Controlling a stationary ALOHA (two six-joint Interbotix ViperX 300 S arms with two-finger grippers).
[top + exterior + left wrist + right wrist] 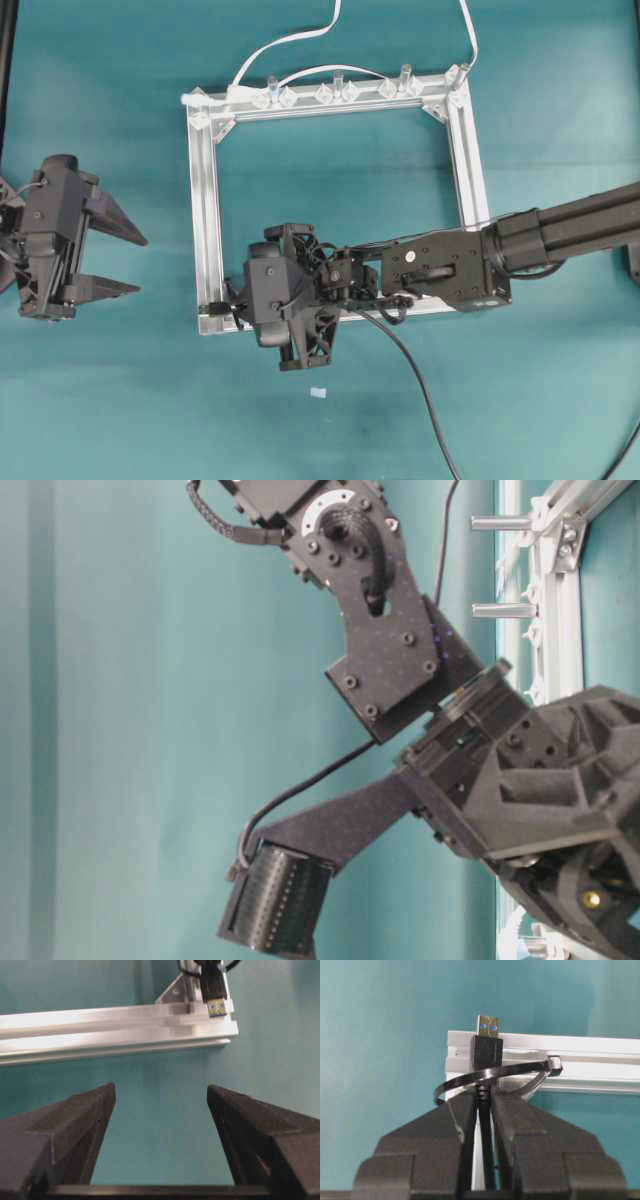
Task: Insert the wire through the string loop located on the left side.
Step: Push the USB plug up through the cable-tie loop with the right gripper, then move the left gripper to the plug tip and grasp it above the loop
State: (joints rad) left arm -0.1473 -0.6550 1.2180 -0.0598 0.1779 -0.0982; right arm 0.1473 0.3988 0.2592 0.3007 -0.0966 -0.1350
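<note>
At the frame's corner, the right end effector (479,1102) pinches the wire (486,1050), plug poking through the string loop (520,1074); the wide-open left end effector (159,1105) should grab it next.

— Both arms (560,235) are matte black, boxy plates dotted with small screws.

— Yes, and thin black cables loop beside the wrist (300,792).

— The fingers (75,1125) are wedge-shaped with ribbed pads; a silver ring caps one joint (335,505).

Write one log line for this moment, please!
right fingers: shut on wire | plug through string loop | left fingers: open, apart from frame
</note>
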